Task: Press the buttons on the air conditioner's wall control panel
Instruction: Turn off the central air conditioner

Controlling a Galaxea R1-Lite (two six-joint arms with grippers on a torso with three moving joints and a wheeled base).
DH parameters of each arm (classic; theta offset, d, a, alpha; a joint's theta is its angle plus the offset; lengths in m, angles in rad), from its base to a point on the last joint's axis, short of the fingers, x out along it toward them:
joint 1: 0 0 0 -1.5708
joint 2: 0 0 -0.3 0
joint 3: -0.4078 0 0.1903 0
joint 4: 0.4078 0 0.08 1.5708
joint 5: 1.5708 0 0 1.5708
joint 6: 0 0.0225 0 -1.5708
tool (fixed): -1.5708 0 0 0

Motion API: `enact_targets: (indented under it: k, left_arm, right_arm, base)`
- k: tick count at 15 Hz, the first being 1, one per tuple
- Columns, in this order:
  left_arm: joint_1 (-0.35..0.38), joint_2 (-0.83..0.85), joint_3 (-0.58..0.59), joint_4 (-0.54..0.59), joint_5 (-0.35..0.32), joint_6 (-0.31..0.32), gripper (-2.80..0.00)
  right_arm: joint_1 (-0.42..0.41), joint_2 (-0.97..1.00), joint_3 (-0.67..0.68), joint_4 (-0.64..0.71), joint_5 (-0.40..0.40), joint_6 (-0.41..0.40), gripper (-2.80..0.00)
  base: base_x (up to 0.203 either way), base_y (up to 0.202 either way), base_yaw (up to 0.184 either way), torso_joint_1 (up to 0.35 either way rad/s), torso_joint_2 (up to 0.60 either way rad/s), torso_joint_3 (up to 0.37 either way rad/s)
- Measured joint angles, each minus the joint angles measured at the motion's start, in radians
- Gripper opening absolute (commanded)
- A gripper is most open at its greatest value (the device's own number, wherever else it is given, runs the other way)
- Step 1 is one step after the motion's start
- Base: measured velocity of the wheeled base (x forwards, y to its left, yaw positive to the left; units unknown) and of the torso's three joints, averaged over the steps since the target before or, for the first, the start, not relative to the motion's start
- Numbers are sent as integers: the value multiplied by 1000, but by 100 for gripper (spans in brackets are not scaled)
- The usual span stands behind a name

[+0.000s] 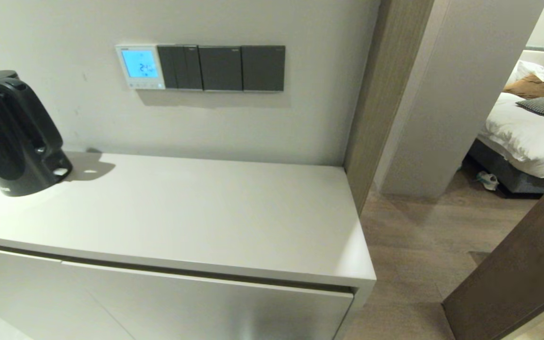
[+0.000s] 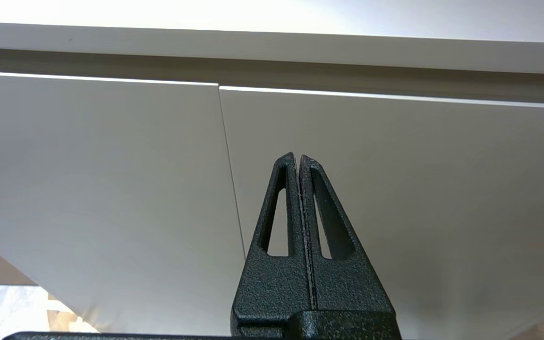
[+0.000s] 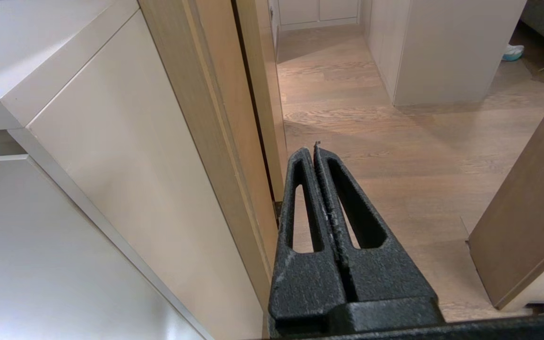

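The small square white plastic wall control panel (image 1: 140, 66) with glowing blue screen appears only in the head view, high above both grippers. Left gripper (image 2: 298, 158), fully closed and empty, faces the white cabinet doors (image 2: 111, 165). Right gripper (image 3: 316, 148), likewise closed and empty, points over the wood floor (image 3: 395, 141).

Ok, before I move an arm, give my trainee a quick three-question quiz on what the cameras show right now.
1. True or false: the air conditioner's wall control panel has its screen lit blue.
2. Multiple choice: the panel sits where in the row with the three dark switch plates? A) at the left end B) in the middle C) at the right end
3. Short answer: how do the left gripper and right gripper stand, and is either near the buttons?

Key: 1 true; 2 A; 3 both shut and low by the white cabinet, neither near the buttons.
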Motion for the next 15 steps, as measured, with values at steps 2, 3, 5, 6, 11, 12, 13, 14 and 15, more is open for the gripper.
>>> enact_targets:
  k: [2,3,5,6,11,12,13,14,15]
  left_arm:
    - [0,0,0,0,0,1,-280]
    - [0,0,0,0,0,1,-280]
    - [0,0,0,0,0,1,-280]
    - [0,0,0,0,0,1,-280]
    - [0,0,0,0,-1,9,-280]
    - [0,0,0,2,0,8,-280]
    - [0,0,0,1,0,5,-280]
    - [0,0,0,0,0,2,-280]
    - [0,0,0,0,0,1,-280]
  right_arm:
    - [0,0,0,0,0,0,-280]
    - [0,0,0,0,0,0,-280]
    - [0,0,0,0,0,0,-280]
    - [0,0,0,0,0,0,-280]
    - [0,0,0,0,0,0,-280]
    - [0,0,0,0,0,0,-280]
    - [0,0,0,0,0,0,-280]
    - [0,0,0,0,0,0,-280]
    - [0,0,0,0,0,0,-280]
  base:
    - [0,0,0,0,0,0]
    - [0,0,0,0,0,0]
    - [0,0,0,0,0,0]
    - [0,0,0,0,0,0]
    - [0,0,0,0,0,0]
    - [0,0,0,0,0,0]
    - [0,0,0,0,0,0]
    - [0,0,0,0,0,0]
    - [0,0,0,0,0,0]
